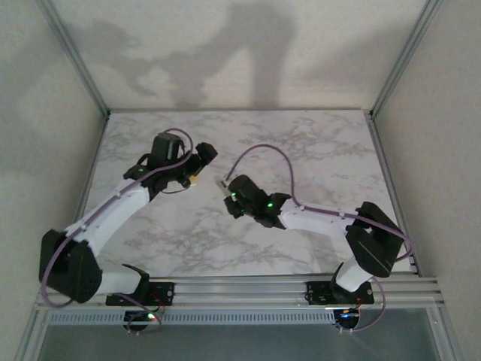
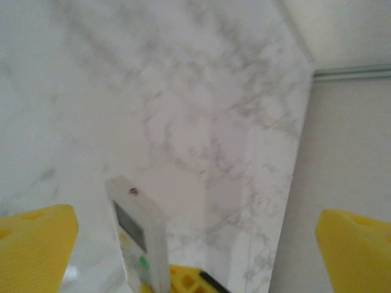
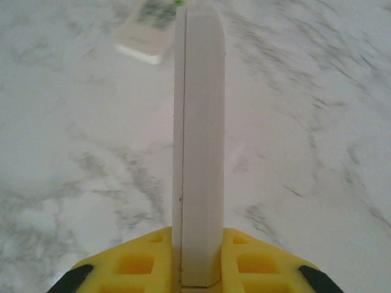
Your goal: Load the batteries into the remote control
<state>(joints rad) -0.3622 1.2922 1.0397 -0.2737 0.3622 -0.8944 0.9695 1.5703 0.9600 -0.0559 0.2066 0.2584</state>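
Right gripper [image 3: 198, 247] clamps the remote control [image 3: 198, 140] edge-on over the desk [image 1: 323, 150] middle — left gripper [image 2: 195, 244] fingers spread wide, seemingly yielding it.

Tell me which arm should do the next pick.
Left, most likely. The left gripper stands wide open and empty, while the right gripper is shut on the remote control, so it is occupied.

The remote control [image 3: 198, 122] sits, seemingly upright, in the right gripper [image 3: 197, 259].
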